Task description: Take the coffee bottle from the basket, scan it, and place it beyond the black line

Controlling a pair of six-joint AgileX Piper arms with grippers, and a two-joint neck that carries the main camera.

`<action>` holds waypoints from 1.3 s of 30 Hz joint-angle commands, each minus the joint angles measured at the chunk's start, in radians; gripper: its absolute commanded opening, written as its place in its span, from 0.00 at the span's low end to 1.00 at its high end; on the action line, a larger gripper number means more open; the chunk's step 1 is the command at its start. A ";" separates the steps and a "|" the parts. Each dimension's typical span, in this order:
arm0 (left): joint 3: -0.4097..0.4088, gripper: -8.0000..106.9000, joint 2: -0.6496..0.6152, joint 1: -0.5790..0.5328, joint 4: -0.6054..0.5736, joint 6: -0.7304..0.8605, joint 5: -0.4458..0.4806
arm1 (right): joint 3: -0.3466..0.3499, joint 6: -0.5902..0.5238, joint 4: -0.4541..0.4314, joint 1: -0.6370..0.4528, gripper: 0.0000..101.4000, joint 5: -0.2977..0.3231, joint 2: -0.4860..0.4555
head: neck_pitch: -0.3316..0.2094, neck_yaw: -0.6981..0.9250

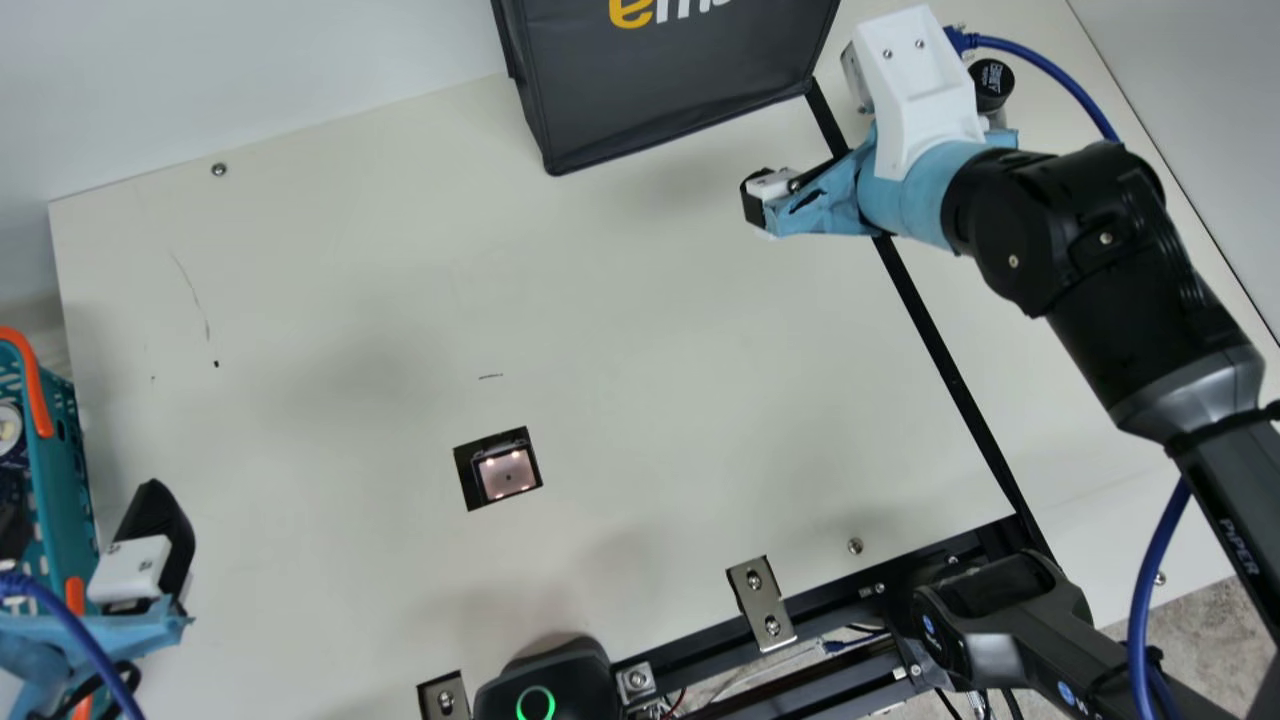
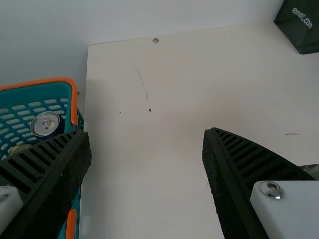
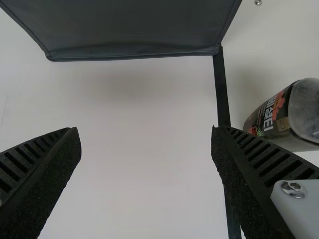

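**Coffee bottle sits past the black line, both pairs of fingers empty**

Nearest me, low in the main view, the lit scanner window [image 1: 507, 473] is set into the cream worktop [image 1: 330, 300]. At the lower left, the left gripper [image 2: 147, 133] is beside the teal basket [image 1: 55, 460], its fingers wide apart with nothing between them. A drink can [image 2: 46, 124] shows inside the basket in the left wrist view.

Farther up, the black line [image 1: 945, 360] slants across the right side. The right gripper [image 3: 145, 130] hangs at the upper right, fingers spread around bare air.

Just past it, across the line, is the coffee bottle [image 3: 271, 117], its dark cap [image 1: 991, 84] near the upper right corner. It looks upright, and I'd judge the placing done.

Its clear, glossy wall looks stiff and rather slippery; whether it's glass or plastic, full or part empty, I can't tell, so I'd treat it as fairly heavy and breakable. If it needs shifting, the labelled barrel is the place to grip, squarely and at mid height; the smooth, rounded shoulder could slide out, and a nudge up high might topple it.

Farthest off, the dark bag [image 1: 670, 90] stands at the top.
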 commanded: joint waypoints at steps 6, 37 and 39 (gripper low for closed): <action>0.000 0.85 0.000 0.000 0.000 0.000 0.000 | 0.034 0.071 -0.038 0.050 0.90 0.005 -0.041 | -0.027 -0.001; 0.000 0.85 0.000 0.000 0.000 0.000 0.000 | 0.094 0.193 -0.127 0.151 0.90 0.057 -0.168 | -0.027 -0.001; 0.000 0.85 0.000 0.000 0.000 0.000 0.000 | 0.094 0.193 -0.127 0.151 0.90 0.062 -0.175 | -0.027 -0.001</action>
